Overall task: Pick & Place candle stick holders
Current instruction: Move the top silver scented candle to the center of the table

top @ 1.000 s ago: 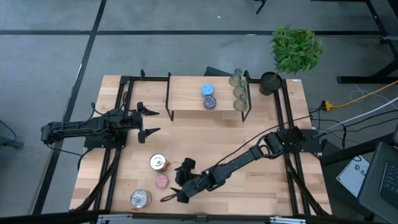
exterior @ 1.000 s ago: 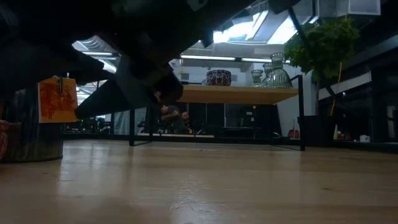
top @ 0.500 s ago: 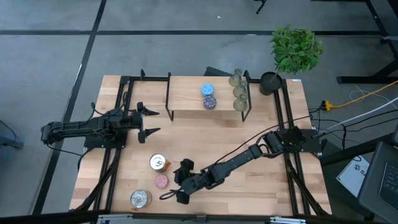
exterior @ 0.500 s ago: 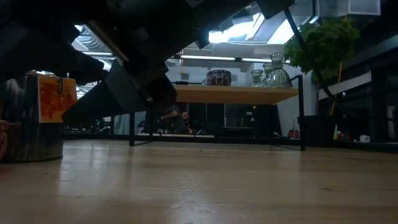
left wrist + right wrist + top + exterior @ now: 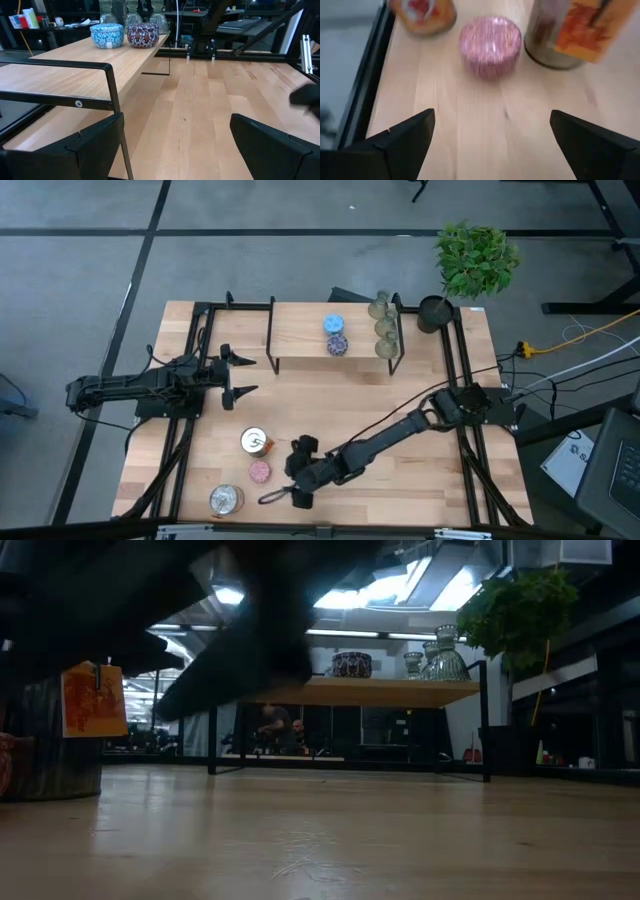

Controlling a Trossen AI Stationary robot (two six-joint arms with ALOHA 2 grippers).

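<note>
Right gripper (image 5: 284, 483), jaws spread and empty, sat lower centre of the high view, beside the pink holder (image 5: 259, 471) (between two silvery holders (image 5: 256, 442)). Left gripper (image 5: 243, 375), jaws released, waited at mid-left.

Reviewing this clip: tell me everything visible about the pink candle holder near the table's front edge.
The pink candle holder is a small, round, squat cup with finely speckled pink sides and a glossy top. It stands upright on the bare wooden table, between two larger silvery holders and apart from both. Nothing grips it: the right gripper is open and points at it, short of contact.
</note>
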